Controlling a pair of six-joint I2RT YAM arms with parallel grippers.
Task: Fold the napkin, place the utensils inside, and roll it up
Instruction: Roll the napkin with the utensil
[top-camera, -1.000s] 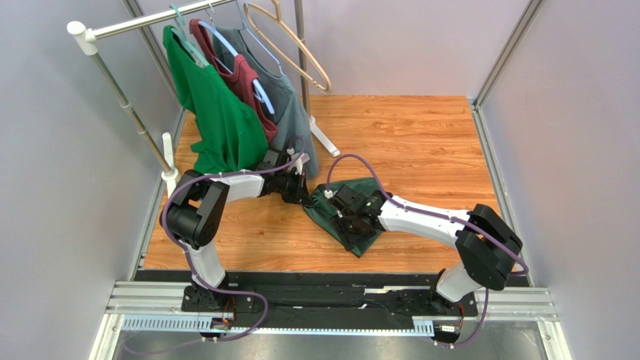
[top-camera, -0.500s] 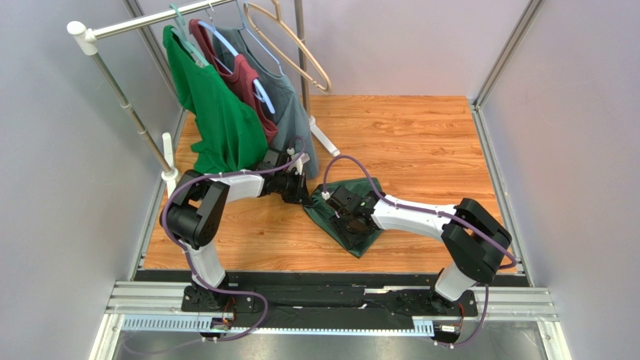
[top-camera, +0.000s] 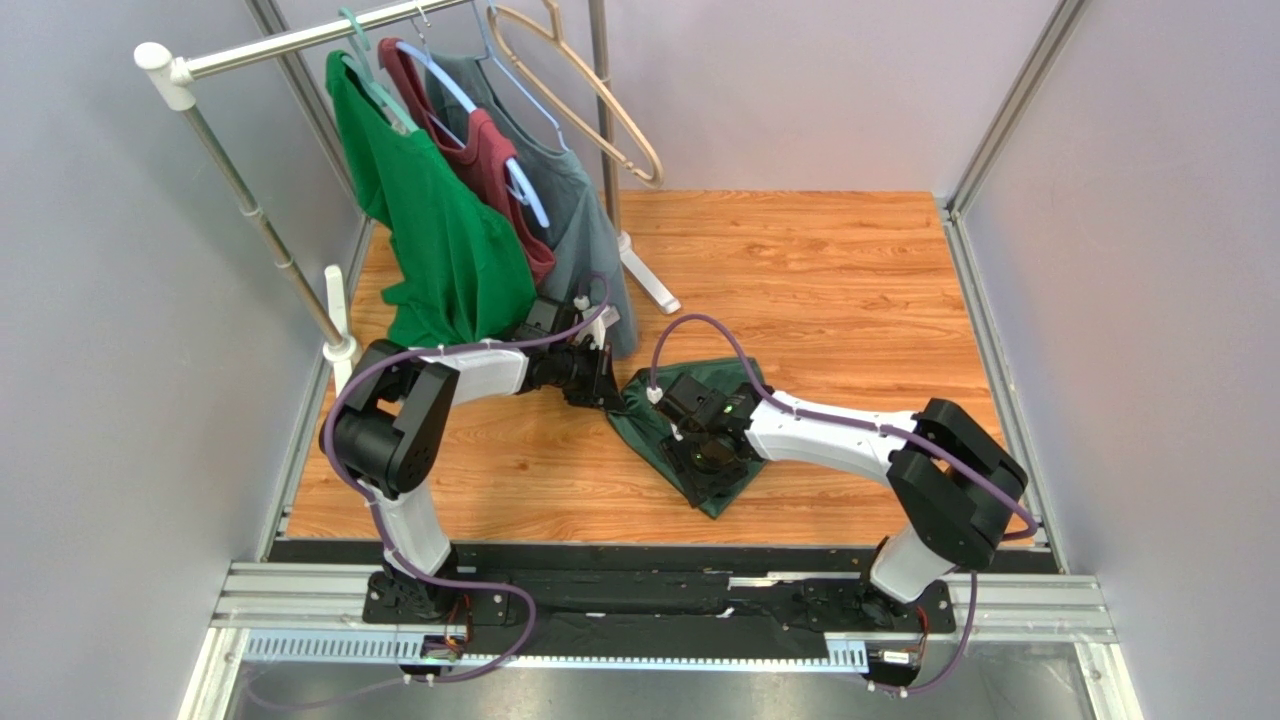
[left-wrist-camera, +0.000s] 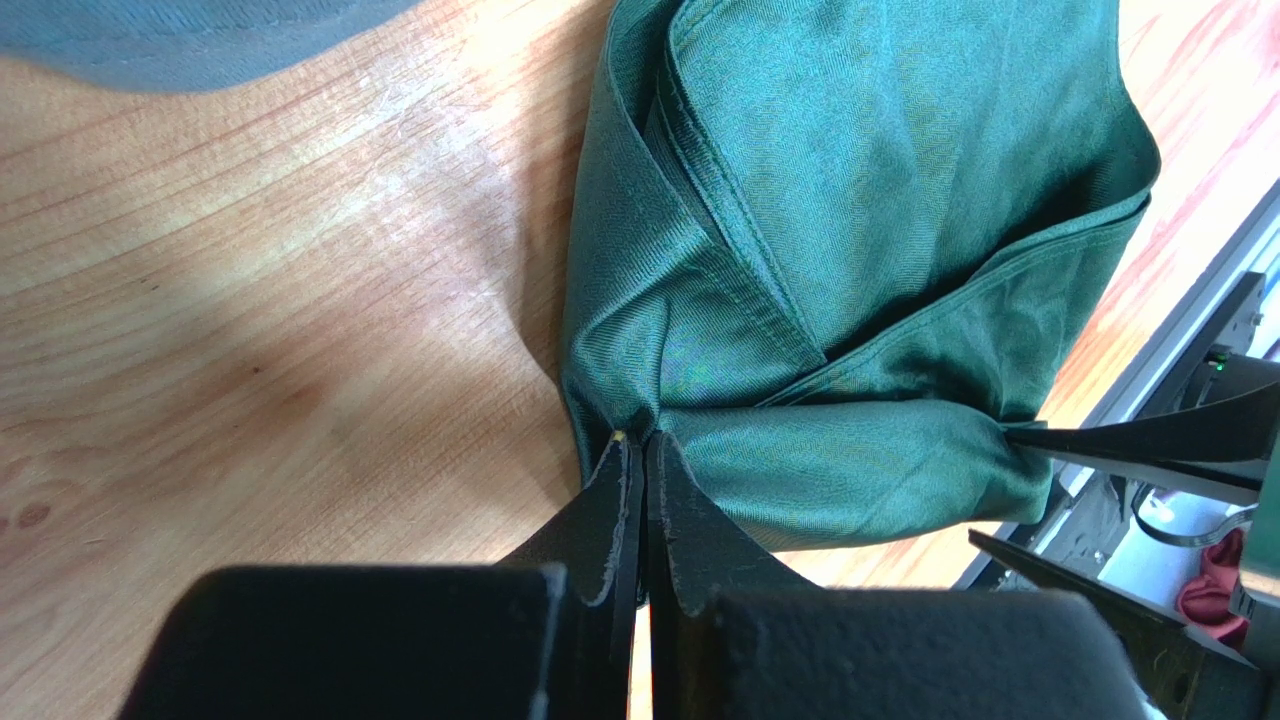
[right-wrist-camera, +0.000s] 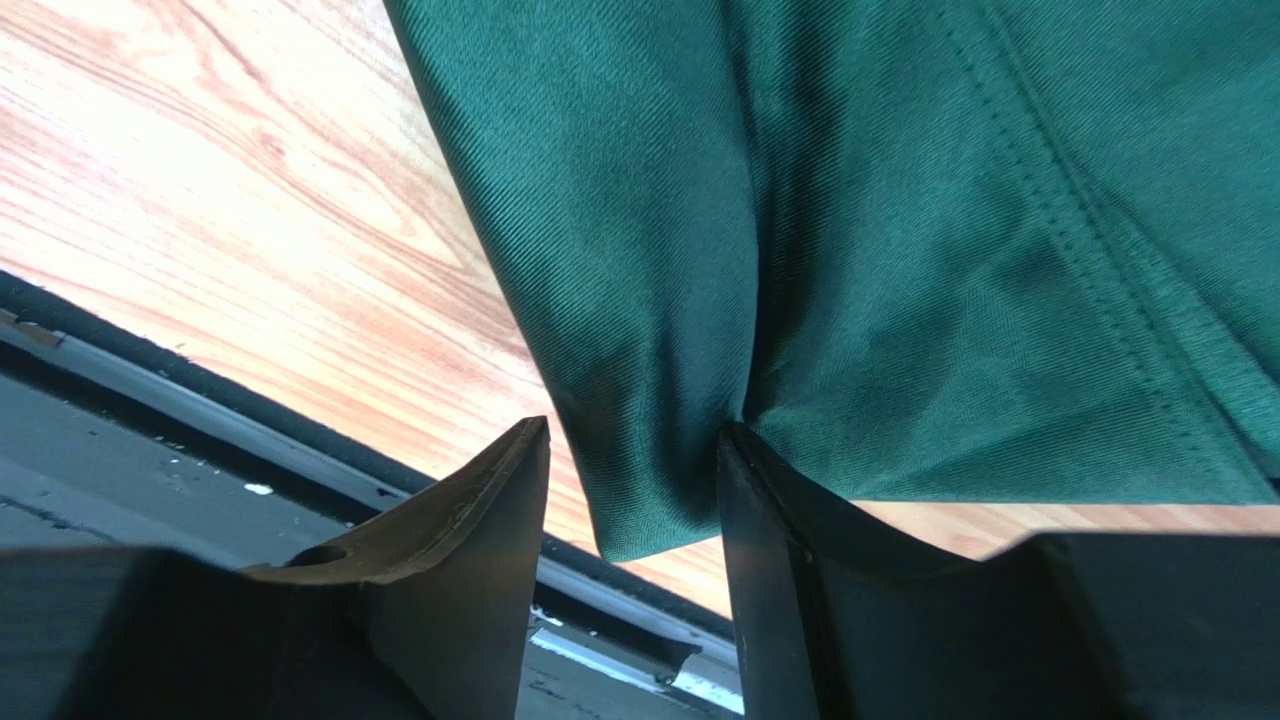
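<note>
Right arm has drawn in leftward; the napkin (top-camera: 718, 483) lies crumpled on the table (top-camera: 812, 270). Left claw (left-wrist-camera: 637, 450) is pinched together on one corner of it. Right claw (right-wrist-camera: 634, 435) stands apart, straddling a fold near the table's front edge.

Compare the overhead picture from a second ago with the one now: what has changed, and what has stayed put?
The right arm's elbow swung left, and the right gripper edged slightly left over the napkin, jaws apart around a fold. Nothing was newly taken or let go. The left gripper stayed shut on the napkin's corner; the hanging shirts did not move.
</note>
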